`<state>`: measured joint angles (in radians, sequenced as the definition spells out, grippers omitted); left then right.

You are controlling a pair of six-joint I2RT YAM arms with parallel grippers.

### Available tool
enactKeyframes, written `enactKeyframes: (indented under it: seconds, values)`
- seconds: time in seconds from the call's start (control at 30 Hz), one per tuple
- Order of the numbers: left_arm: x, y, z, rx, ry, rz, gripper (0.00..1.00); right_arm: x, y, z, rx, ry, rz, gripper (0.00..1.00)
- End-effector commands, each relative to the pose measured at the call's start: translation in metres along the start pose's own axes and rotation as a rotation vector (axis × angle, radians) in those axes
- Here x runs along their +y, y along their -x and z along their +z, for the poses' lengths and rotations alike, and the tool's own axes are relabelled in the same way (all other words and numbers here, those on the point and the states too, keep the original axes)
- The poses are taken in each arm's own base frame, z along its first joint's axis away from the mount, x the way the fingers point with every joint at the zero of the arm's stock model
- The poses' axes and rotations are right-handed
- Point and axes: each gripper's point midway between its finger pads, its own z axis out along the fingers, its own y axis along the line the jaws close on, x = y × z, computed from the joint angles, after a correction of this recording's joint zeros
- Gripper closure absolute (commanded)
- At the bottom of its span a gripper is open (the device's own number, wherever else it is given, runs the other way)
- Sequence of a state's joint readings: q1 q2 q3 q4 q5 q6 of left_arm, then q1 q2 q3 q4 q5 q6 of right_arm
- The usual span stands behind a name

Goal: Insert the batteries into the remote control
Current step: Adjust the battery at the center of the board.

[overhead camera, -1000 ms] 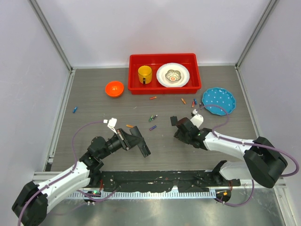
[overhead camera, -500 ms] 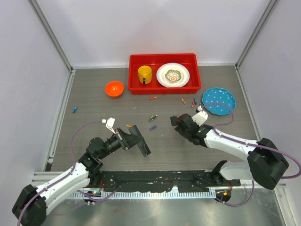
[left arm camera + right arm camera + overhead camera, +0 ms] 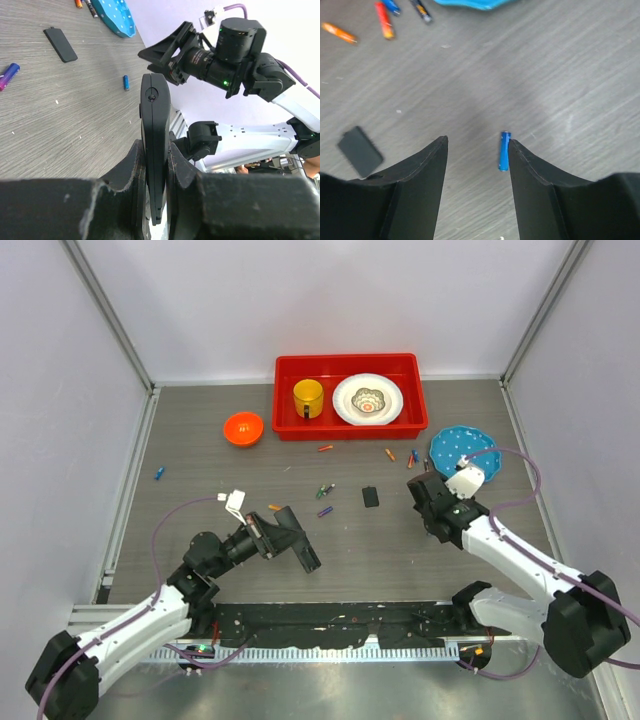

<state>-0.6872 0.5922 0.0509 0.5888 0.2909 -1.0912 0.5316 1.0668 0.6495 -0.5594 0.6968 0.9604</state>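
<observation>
Red tray (image 3: 345, 359), upper centre: yellow mug (image 3: 308, 398), white plate (image 3: 342, 400) inside. Left hand (image 3: 156, 167) pinches remote control (image 3: 154, 115); right hand (image 3: 477, 145) spread.

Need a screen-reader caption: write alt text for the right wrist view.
The open right hand frames a blue battery lying on the grey table, close to its finger at picture right. A small flat black piece lies at left; an orange battery, a red battery and the edge of a blue plate sit along the top.
</observation>
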Motion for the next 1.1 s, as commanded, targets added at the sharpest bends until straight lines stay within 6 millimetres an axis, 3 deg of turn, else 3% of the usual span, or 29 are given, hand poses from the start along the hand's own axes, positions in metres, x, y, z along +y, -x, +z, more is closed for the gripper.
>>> enactKeyframes:
  seconds: [0.0, 0.27, 0.67, 0.97, 1.07]
  values:
    - [-0.003, -0.006, -0.002, 0.016, -0.043, 0.014, 1.0, -0.031, -0.026, 0.013, 0.072, -0.098, -0.008, 0.43]
    - [-0.008, -0.005, -0.005, 0.011, -0.064, 0.013, 1.0, -0.033, -0.039, 0.025, 0.115, -0.105, 0.0, 0.43]
    - [-0.005, -0.006, -0.007, 0.004, -0.055, 0.012, 1.0, -0.052, -0.07, 0.035, 0.205, -0.144, 0.002, 0.48]
    - [-0.005, -0.005, -0.007, 0.002, -0.053, 0.01, 1.0, -0.048, -0.084, 0.041, 0.252, -0.113, -0.034, 0.74]
    - [-0.005, -0.005, -0.007, -0.002, -0.053, 0.01, 1.0, -0.044, -0.087, 0.042, 0.274, -0.091, -0.058, 0.95]
